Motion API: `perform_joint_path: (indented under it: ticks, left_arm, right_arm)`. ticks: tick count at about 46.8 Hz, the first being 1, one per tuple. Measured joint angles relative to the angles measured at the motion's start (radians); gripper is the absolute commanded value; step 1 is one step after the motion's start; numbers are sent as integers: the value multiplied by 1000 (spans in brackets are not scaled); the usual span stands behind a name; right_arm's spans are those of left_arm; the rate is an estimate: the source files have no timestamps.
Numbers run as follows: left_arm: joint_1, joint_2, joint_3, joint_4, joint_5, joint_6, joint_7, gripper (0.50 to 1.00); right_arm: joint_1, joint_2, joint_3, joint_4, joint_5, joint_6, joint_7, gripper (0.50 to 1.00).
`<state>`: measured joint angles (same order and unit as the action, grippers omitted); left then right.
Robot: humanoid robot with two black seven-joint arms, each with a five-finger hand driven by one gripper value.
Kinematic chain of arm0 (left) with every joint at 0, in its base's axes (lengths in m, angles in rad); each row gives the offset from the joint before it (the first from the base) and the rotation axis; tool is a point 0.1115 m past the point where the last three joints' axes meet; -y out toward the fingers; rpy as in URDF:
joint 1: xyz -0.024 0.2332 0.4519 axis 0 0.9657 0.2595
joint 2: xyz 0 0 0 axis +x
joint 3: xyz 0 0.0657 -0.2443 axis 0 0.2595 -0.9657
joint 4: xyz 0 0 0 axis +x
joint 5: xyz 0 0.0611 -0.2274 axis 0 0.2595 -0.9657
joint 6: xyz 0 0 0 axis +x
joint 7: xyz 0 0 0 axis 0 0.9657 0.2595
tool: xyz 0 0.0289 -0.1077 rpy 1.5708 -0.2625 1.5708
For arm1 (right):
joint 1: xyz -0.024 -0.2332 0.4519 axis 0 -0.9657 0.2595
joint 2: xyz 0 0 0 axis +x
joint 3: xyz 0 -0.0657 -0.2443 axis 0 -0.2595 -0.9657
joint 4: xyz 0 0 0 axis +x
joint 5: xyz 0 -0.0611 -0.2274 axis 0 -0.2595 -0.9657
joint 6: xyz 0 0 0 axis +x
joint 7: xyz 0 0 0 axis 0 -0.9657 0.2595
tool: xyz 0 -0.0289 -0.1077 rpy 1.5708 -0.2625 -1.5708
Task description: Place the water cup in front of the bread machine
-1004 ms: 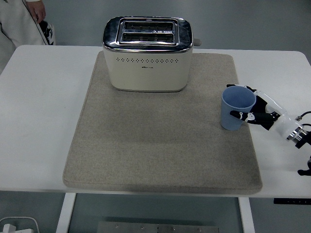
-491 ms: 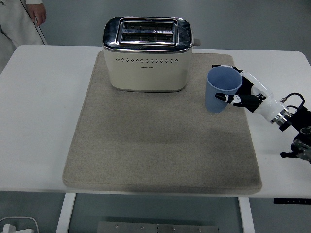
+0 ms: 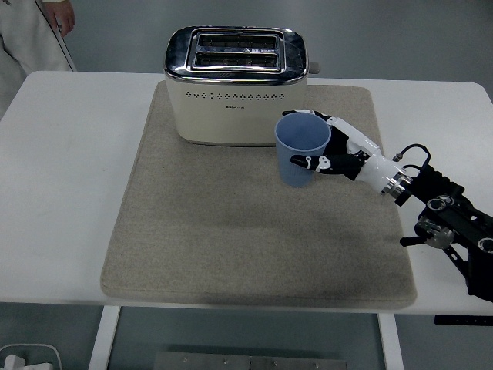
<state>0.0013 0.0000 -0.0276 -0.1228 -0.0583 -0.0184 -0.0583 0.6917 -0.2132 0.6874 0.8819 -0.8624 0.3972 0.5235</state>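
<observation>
Cup (image 3: pixel 302 149), blue and upright, is gripped from its right side by the right robot hand (image 3: pixel 339 155), fingers wrapped around its wall, and is held just left of that hand over the mat (image 3: pixel 231 231), apparently for placement before the toaster (image 3: pixel 233 85).

Bread machine (image 3: pixel 235 86) blocking the far middle of the grey mat (image 3: pixel 192 247), blue water cup (image 3: pixel 302 149) and right hand (image 3: pixel 339 154) filling the space at its front right corner, mat's left and near parts open, white table (image 3: pixel 62 177) bare on the left.
</observation>
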Motion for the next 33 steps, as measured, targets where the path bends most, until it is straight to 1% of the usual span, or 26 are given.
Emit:
perform_joint_path:
  ticks: [13, 29, 33]
  left_arm:
    - [0, 0, 0, 0, 0, 0, 0, 1000]
    - [0, 0, 0, 0, 0, 0, 0, 1000]
    - [0, 0, 0, 0, 0, 0, 0, 1000]
  right_arm:
    - [39, 97, -23, -6, 0, -50, -63, 682]
    - [46, 182, -50, -22, -53, -103, -70, 686]
    - [46, 202, -55, -27, -54, -127, -86, 688]
